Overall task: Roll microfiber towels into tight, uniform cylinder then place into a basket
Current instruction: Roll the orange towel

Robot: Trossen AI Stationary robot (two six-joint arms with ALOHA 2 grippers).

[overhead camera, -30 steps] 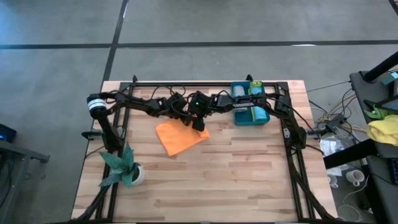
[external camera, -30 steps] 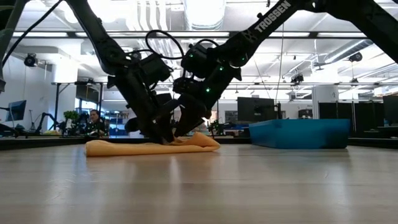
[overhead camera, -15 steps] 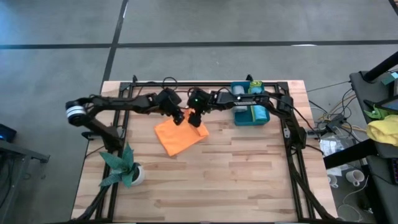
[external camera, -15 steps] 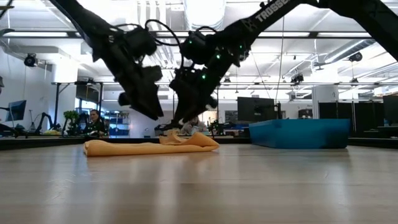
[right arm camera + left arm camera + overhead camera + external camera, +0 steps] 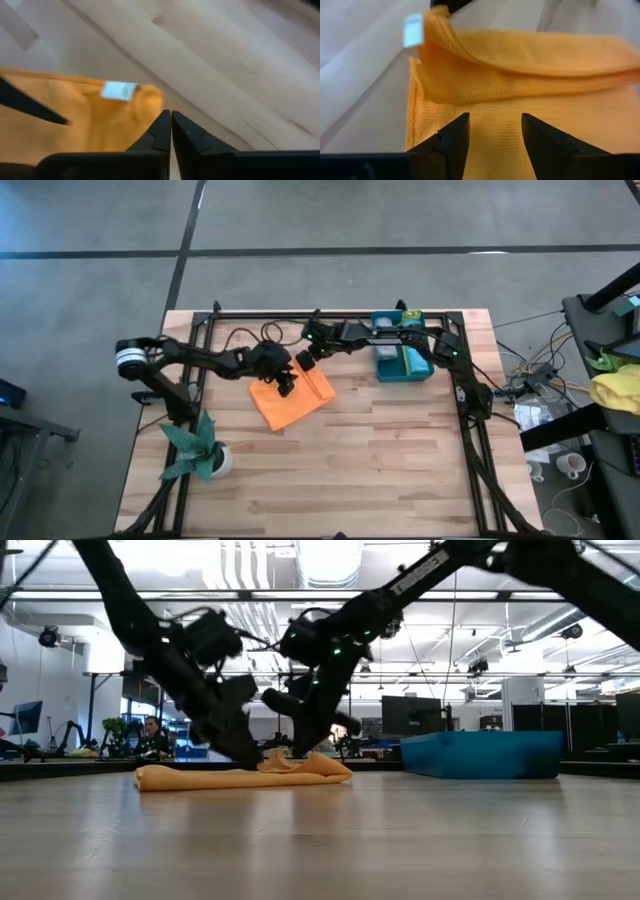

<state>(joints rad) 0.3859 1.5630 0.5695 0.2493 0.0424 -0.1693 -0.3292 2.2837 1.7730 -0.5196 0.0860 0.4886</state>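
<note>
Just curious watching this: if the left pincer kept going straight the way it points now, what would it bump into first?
Most likely the orange towel. The left pincer stands open just above its flat part, aimed at the folded-over edge ahead. How far off that fold lies is hard to tell.

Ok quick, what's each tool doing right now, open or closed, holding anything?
Left tool: open, empty, poised just above the orange towel.
Right tool: closed, holding nothing, lifted by the towel's tagged corner.
</note>
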